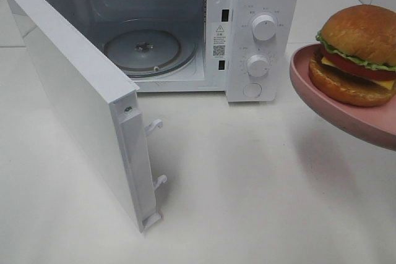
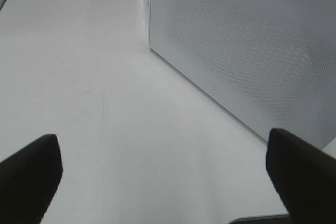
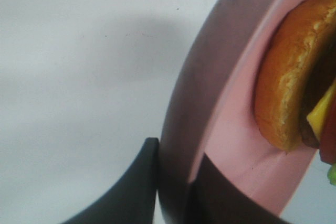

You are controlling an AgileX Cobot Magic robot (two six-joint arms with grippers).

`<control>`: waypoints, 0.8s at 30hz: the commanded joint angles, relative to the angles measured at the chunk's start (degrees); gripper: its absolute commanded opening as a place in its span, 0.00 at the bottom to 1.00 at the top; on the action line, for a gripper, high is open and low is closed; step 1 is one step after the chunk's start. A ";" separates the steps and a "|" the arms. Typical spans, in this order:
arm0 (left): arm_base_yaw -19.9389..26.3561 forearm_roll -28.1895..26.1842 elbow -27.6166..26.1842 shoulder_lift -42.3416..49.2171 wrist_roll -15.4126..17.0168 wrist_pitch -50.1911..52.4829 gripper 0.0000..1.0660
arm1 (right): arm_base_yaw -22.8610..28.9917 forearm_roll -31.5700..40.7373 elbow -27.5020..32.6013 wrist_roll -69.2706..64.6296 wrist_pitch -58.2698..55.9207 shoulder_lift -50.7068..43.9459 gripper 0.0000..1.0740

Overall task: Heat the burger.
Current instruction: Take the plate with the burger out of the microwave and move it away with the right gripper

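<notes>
Exterior high view showed, at the left, the microwave door [image 1: 74,103] swung fully out, leaving the cavity and its glass turntable [image 1: 143,49] clear, presumably so the food could go straight in. Left wrist view showed the left gripper [image 2: 168,177] with its fingers [image 2: 31,177] spread wide and holding nothing, hanging above the bare table [image 2: 79,66] beside the microwave's side wall [image 2: 247,51], likely parked out of the way. Farther right, the burger [image 1: 357,54] sat on the pink plate [image 1: 322,94], lifted clear of the table and slightly tilted. The right gripper [image 3: 173,187] had nearly closed on the plate's rim, one finger under and one over; the burger itself lay just beyond those fingers [image 3: 131,187], untouched.
</notes>
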State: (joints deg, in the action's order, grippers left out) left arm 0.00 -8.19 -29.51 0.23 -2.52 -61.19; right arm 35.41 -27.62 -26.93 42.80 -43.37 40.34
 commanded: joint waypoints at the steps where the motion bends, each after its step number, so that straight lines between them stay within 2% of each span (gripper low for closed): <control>1: 0.06 -0.17 -0.06 0.69 0.29 -0.17 0.92 | -0.23 -2.58 -0.63 -4.01 0.11 -1.03 0.01; 4: 0.06 -0.17 -0.06 0.69 0.29 -0.17 0.92 | -0.23 -3.21 -0.63 -5.73 -1.20 -1.03 0.01; 11: 0.06 -0.17 -0.06 0.69 0.29 -0.17 0.92 | -0.23 -10.08 -0.63 -17.13 -8.88 -1.03 0.01; 24: 0.06 -0.17 -0.06 0.69 0.29 -0.17 0.92 | -0.23 -14.61 -0.63 -28.30 -18.56 -0.80 0.01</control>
State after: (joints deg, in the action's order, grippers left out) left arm 0.00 -8.19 -29.51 0.23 -2.52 -61.19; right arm 35.41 -37.41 -26.93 17.48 -60.96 39.99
